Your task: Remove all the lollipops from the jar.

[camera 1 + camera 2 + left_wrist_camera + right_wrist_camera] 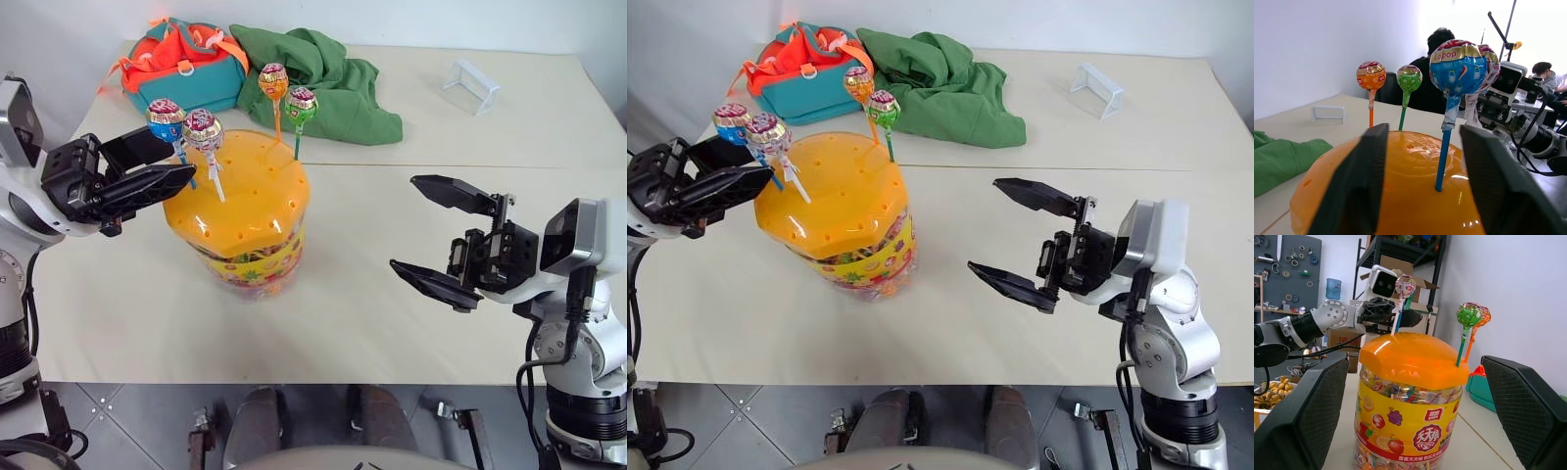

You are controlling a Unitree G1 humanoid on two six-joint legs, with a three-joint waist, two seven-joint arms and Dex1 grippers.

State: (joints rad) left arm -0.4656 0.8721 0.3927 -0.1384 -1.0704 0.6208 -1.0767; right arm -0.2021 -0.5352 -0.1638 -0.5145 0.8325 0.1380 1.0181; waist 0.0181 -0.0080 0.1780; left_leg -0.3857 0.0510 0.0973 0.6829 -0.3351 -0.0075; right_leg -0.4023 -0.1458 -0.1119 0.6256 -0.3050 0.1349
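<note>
Left gripper (162, 182) straddling blue lollipop (166, 119) stick at jar (240, 211) lid, jaws apart, not yet clamping. Right gripper (441, 238) waiting beside jar, jaws wide. Risking knocking pink lollipop (203, 131) touching blue; slipping on thin stick.

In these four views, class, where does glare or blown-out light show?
Left wrist view: a bright window washes out the background behind the blue lollipop. Left eye view: soft sheen on the jar lid. Right wrist view: evenly lit, no glare on the jar's label.
</note>
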